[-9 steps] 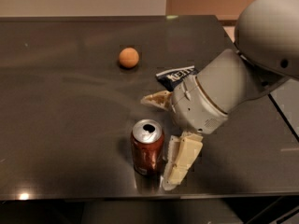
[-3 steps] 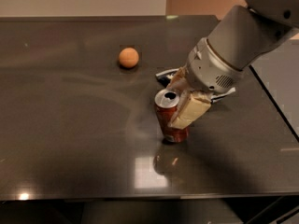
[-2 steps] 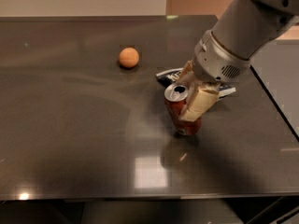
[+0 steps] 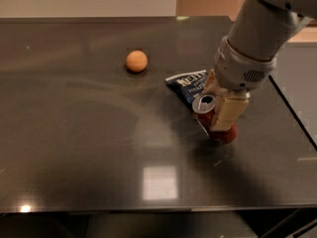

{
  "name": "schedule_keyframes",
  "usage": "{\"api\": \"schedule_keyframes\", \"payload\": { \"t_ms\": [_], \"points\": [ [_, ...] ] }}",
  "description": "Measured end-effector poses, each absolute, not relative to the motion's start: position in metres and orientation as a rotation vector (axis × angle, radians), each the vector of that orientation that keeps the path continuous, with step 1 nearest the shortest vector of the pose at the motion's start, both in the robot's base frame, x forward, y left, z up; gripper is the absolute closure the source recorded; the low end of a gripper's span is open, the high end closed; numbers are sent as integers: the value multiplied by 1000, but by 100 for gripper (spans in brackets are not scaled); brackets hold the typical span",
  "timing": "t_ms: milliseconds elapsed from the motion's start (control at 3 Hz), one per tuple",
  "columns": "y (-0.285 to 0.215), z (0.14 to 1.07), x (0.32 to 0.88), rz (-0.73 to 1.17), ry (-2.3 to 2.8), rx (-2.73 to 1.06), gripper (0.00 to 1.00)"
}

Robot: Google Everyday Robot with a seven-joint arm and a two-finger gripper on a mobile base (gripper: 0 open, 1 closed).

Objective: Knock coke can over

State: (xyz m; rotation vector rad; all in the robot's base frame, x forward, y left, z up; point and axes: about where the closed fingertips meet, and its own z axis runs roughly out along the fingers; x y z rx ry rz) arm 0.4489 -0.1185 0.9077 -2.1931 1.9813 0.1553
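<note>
Tabletop (image 4: pixel 89 143): a dark, glossy surface is seen, with a pale light patch reflected near the front edge.
Orange ball (image 4: pixel 136 61): is set toward the back left, well apart from the other things.
Chip bag (image 4: pixel 188 86): dark blue, is laid flat right of centre.
Coke can (image 4: pixel 205 105): is tilted just in front of the chip bag, silver top leaning left, red base at the tabletop.
Gripper (image 4: pixel 218 110): is positioned at the coke can.

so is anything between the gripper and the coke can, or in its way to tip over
Nothing visible: the gripper grips the tilted coke can. Its top leans toward the chip bag lying close behind it, which might catch it.
</note>
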Motion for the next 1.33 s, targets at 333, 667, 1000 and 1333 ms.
{"api": "schedule_keyframes", "payload": {
  "t_ms": [333, 667, 1000, 1333],
  "points": [
    [-126, 903, 443, 82, 1989, -2262, 83],
    [-120, 898, 434, 35, 1962, -2335, 59],
    [-111, 891, 428, 17, 1926, -2395, 36],
    [-104, 884, 425, 13, 1895, -2437, 13]
  ]
}}
